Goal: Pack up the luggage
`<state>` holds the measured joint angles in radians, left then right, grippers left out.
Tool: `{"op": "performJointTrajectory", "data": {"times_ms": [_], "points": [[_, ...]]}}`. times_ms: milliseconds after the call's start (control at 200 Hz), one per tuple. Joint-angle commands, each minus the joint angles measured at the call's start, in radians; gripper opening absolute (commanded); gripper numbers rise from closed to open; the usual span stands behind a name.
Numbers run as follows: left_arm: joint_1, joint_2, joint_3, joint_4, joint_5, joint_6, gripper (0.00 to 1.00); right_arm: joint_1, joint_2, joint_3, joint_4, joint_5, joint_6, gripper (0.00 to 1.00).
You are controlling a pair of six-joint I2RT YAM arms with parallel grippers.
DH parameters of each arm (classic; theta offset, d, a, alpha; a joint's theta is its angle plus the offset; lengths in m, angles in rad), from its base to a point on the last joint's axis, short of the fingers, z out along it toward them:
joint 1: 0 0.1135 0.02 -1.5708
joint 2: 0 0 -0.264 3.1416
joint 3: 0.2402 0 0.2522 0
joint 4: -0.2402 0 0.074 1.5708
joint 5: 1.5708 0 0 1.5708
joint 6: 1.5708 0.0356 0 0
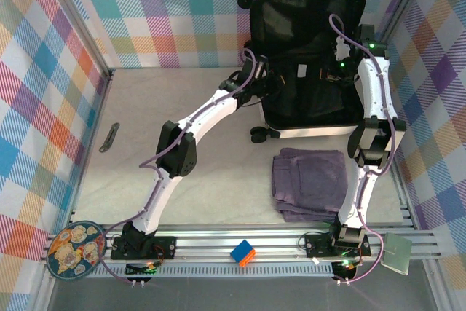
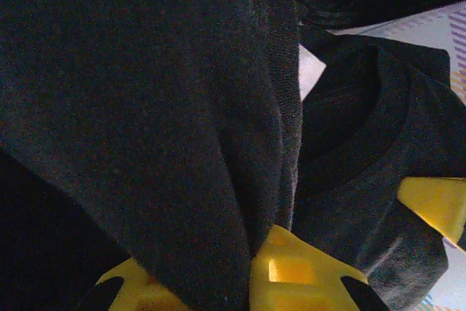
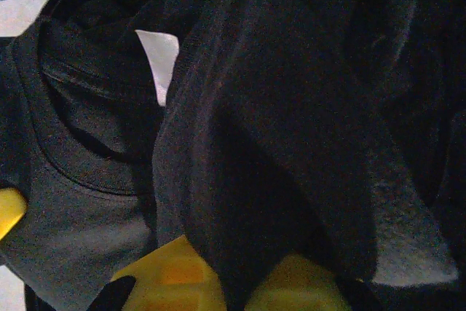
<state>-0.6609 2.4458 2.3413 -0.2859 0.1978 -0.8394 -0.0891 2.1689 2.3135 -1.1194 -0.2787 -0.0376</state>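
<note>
While the luggage (image 1: 320,132) lies open at the table's (image 1: 182,107) far right, both arms reach inside. The left gripper (image 2: 255,273) is clamped on a black garment (image 2: 145,92), and the right gripper (image 3: 233,282) pinches it too.

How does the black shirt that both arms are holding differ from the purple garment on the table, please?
The black shirt is bunched and draped, pinched in the shut jaws of the left gripper and right gripper; the purple garment lies neatly folded, with nothing gripping it. The black shirt is at the open luggage; the purple garment rests on the table in front of it. Both are soft clothing.
</note>
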Motion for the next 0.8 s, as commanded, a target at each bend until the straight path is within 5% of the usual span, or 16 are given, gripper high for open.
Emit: {"op": "performJointTrajectory", "data": {"times_ms": [0, 410, 795], "points": [[-0.018, 0.021, 0.041, 0.068, 0.001, -0.042, 0.00, -0.004, -0.001, 0.045, 0.028, 0.022, -0.034, 0.00], [-0.029, 0.036, 0.013, 0.083, -0.043, -0.038, 0.00, 0.001, -0.011, 0.011, 0.034, 0.055, -0.051, 0.00], [-0.028, 0.035, 0.012, 0.085, -0.049, -0.023, 0.00, 0.005, -0.153, -0.285, 0.284, 0.086, -0.026, 0.00]]}}
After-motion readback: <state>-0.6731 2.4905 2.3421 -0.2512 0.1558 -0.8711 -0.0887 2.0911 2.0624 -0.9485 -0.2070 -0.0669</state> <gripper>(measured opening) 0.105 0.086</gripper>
